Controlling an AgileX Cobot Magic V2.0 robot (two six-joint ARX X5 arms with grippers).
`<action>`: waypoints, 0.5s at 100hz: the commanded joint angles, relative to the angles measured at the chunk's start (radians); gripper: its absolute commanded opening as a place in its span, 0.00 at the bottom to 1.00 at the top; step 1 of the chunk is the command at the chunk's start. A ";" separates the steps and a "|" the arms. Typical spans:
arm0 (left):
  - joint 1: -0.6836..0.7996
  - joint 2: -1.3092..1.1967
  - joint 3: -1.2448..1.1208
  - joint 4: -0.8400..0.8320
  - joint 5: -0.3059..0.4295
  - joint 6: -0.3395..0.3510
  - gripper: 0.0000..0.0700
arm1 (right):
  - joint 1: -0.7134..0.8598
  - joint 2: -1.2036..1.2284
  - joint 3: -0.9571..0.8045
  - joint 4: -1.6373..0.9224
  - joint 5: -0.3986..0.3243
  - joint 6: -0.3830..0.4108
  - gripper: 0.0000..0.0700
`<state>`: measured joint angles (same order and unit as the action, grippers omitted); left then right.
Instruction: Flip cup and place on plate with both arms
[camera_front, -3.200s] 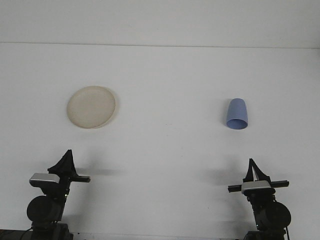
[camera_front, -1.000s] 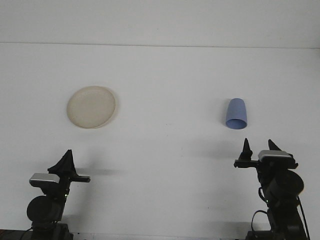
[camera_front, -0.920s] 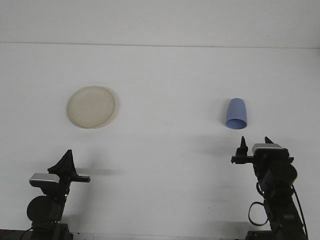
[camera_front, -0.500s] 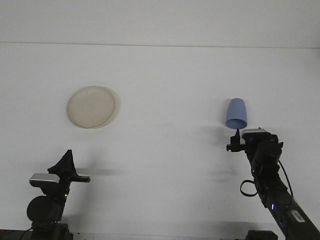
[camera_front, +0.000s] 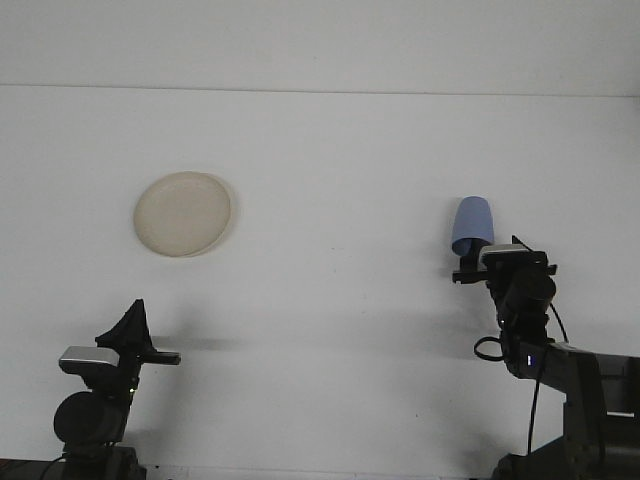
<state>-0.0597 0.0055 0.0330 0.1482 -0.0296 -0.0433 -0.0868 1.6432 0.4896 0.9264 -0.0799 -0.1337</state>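
While reaching for the blue cup (camera_front: 473, 224) on the right half of the white desk (camera_front: 350, 160), worth noting how it lies: on its side, wider open mouth toward the robot, narrower base pointing away. Right gripper (camera_front: 487, 262) right at that mouth, overlapping the rim from the front view; whether already touching or merely just in front, cannot tell. State of its fingers equally unclear, hidden behind the wrist and camera housing, so no claim of apart or clamped.

For a good grasp: better to come in low and level with the desk, with one finger slipping inside the mouth and the other over the outer wall, or both spanning the sides near the rim. Likely to roll sideways if nudged off-centre, so a straight, slow approach along the cup's axis. Firm enough hold to rotate it upright without slipping.

Beige plate (camera_front: 183, 213) well apart, on the left half of the desk, nothing between it and the cup. Left gripper (camera_front: 131, 325) parked low near the front edge, fingers together in a point, well short of the plate. Bare desk all round; no obstacle on the path across, only the long carry or hand-over toward the left side.
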 joint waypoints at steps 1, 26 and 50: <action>0.000 -0.001 -0.019 0.010 -0.005 0.005 0.02 | -0.004 0.049 0.036 0.020 -0.010 -0.005 0.75; 0.000 -0.001 -0.019 0.010 -0.005 0.005 0.02 | -0.019 0.148 0.127 0.019 -0.010 -0.005 0.74; 0.000 -0.001 -0.019 0.010 -0.005 0.005 0.02 | -0.025 0.152 0.135 0.018 -0.018 -0.006 0.14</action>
<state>-0.0597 0.0055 0.0330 0.1482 -0.0296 -0.0433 -0.1089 1.7733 0.6128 0.9333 -0.0879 -0.1341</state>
